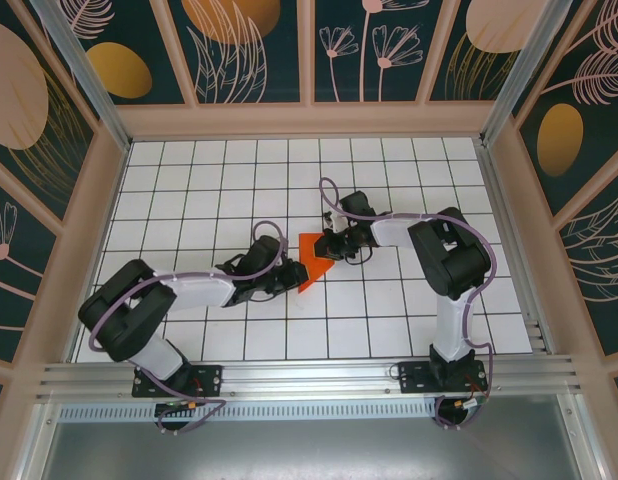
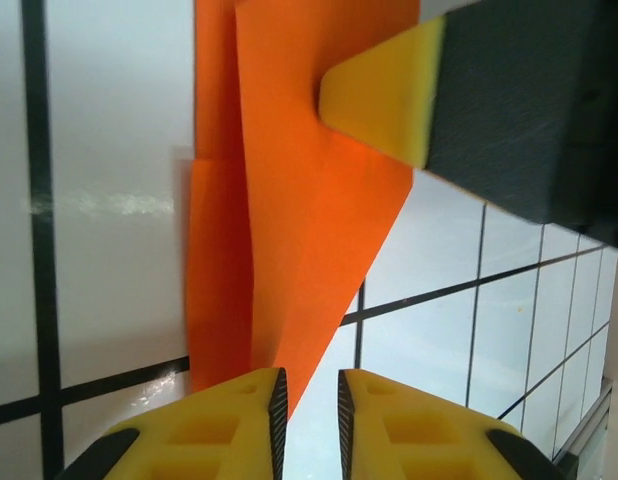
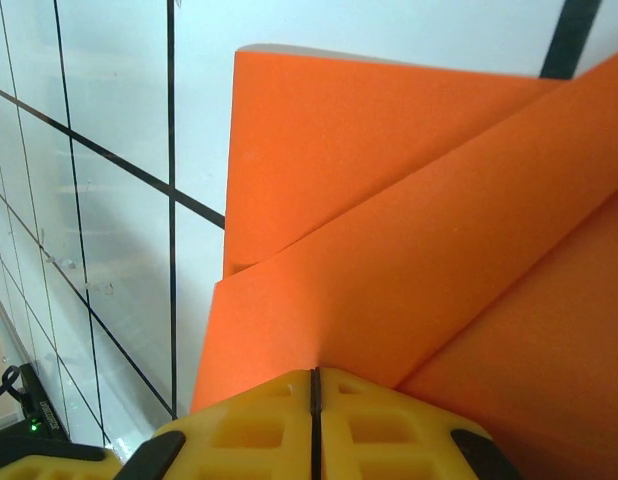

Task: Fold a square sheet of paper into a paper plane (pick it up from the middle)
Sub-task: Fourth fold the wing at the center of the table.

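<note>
The square sheet of paper [image 1: 311,258] lay at the middle of the counter [image 1: 369,330], partly folded into a pointed wedge. Right jaws, clenched, pressed on it; left jaws stood narrowly parted at its tip, grasping nothing. Judged: nose folds done, narrowing folds outstanding.

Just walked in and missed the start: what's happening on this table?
An orange sheet of paper is being folded into a plane in the middle of the tiled table. It is part folded, with diagonal flaps and one pointed end, not yet a dart. The right gripper is shut with its tips at the paper's folded edge; the left gripper sits at the pointed end, jaws slightly apart.
</note>
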